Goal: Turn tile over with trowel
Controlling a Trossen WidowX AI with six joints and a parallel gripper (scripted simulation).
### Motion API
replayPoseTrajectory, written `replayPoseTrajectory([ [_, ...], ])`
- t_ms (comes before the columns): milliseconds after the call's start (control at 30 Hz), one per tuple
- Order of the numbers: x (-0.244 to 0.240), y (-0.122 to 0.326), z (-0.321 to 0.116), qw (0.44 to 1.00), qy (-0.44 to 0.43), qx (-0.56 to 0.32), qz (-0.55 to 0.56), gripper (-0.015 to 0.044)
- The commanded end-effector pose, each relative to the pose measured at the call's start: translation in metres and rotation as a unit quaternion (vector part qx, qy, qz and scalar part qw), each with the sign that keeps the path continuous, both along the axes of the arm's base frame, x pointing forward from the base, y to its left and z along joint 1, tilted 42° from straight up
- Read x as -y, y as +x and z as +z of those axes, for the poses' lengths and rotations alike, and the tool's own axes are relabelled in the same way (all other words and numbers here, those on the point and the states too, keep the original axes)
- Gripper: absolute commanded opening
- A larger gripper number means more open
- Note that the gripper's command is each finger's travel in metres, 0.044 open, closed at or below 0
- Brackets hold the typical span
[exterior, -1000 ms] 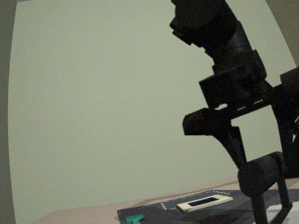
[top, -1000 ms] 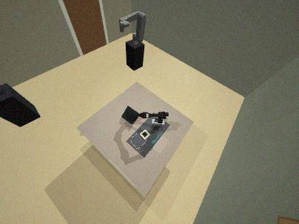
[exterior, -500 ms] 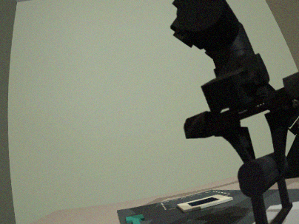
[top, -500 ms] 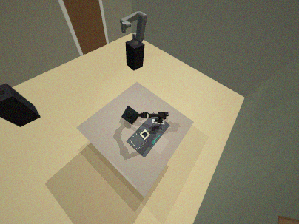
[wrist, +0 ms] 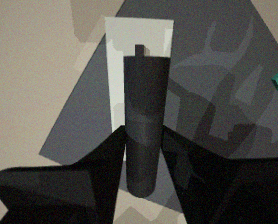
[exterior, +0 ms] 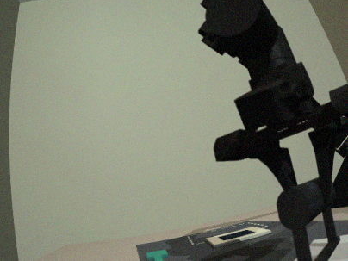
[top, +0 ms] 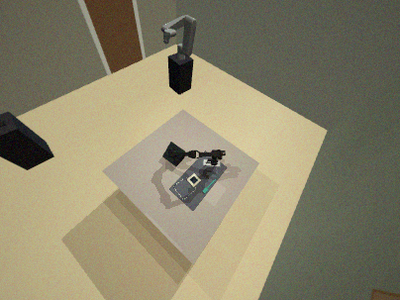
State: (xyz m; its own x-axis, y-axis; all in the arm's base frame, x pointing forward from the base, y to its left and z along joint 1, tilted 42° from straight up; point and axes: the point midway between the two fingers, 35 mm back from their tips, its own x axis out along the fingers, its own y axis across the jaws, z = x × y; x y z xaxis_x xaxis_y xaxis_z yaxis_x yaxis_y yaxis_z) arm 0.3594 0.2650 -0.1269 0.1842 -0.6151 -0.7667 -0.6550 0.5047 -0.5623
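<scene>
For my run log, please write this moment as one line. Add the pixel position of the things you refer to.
gripper [exterior: 312,193] [wrist: 142,129]: shut on trowel [exterior: 299,203] [wrist: 145,100] | trowel: level handle between fingers | tile [top: 193,179] [exterior: 215,241]: on mat [top: 193,206] [exterior: 144,250] [wrist: 75,125], not yet turned

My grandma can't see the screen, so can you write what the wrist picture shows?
The gripper has its two dark fingers closed on the thick black handle of the trowel. Under the handle is its whitish blade, over a dark gray mat.

Before me a greyish-pink tabletop [top: 292,143], a dark mat lying flat on it, shadows on both.
</scene>
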Motion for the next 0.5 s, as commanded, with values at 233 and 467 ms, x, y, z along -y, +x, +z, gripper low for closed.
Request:
replayPoseTrajectory([
  [233, 0.001, 0.0006, -0.001, 0.99, -0.028, -0.085, 0.107, 0.013],
  [467, 0.0011, 0.0006, -0.001, 0.971, -0.047, -0.147, 0.184, 0.013],
])
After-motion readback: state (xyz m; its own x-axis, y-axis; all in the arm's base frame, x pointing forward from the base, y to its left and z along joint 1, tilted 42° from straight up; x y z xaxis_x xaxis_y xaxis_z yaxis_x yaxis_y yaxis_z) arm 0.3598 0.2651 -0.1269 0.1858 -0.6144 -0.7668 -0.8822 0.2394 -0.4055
